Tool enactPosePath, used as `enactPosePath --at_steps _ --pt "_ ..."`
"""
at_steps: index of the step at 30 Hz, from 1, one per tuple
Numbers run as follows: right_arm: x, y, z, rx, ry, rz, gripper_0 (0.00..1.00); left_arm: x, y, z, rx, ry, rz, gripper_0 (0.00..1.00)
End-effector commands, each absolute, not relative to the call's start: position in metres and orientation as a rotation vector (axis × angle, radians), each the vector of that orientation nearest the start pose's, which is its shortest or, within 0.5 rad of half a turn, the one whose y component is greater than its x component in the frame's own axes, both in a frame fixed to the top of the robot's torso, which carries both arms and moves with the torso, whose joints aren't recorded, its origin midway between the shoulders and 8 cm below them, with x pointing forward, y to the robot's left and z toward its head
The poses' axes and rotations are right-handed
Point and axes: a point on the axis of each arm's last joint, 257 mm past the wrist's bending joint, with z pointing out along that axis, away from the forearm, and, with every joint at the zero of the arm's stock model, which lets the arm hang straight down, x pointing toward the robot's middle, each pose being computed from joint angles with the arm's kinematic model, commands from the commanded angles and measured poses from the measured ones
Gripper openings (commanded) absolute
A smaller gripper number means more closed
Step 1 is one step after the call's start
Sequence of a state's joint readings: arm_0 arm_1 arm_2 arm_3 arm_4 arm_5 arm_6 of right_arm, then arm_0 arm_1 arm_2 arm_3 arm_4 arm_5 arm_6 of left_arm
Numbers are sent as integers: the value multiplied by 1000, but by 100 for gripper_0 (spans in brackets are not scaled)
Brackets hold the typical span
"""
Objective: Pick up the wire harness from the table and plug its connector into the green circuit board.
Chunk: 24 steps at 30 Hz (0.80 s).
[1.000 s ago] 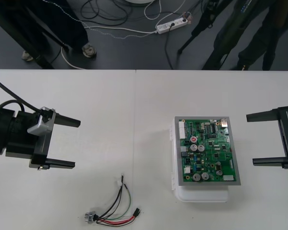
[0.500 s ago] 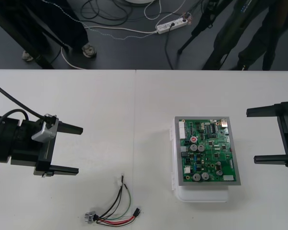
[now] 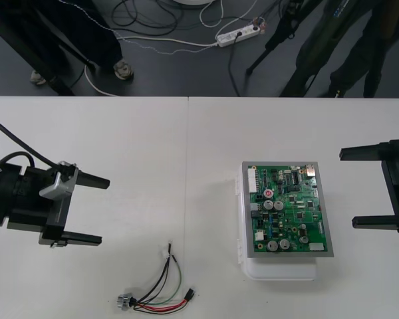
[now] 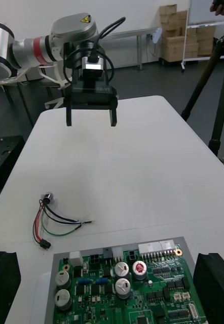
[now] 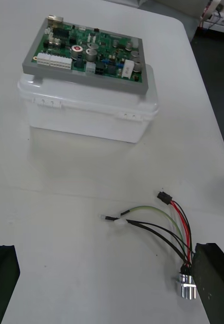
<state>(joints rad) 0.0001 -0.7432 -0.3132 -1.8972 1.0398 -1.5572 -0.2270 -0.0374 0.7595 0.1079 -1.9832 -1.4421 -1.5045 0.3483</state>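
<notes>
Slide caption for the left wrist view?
Open left gripper facing the loose wire harness; green circuit board on its white base beyond.

The table (image 3: 153, 153) was lit brightly and evenly from overhead, so only soft, faint shadows were cast. In the left wrist view a pale grey shadow was laid on the table along the side of the base (image 5: 86, 114) nearer the camera. A small glint was thrown off the socket (image 5: 187, 289). The floor (image 3: 186, 73) was left dim.
</notes>
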Motion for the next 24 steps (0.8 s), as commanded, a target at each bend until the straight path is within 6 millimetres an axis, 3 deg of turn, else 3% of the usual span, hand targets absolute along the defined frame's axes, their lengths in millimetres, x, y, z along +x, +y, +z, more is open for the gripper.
enactPosePath --at_steps 1,10,24 --pt "292 -182 -83 -1359 1280 939 100 299 175 -194 1770 1531 -598 100" --pt "293 -172 -77 -1263 1271 1013 100 295 184 -203 1843 1549 -471 100" --pt "307 -152 -60 -1234 1162 981 100 280 188 -231 1958 1531 -224 100"
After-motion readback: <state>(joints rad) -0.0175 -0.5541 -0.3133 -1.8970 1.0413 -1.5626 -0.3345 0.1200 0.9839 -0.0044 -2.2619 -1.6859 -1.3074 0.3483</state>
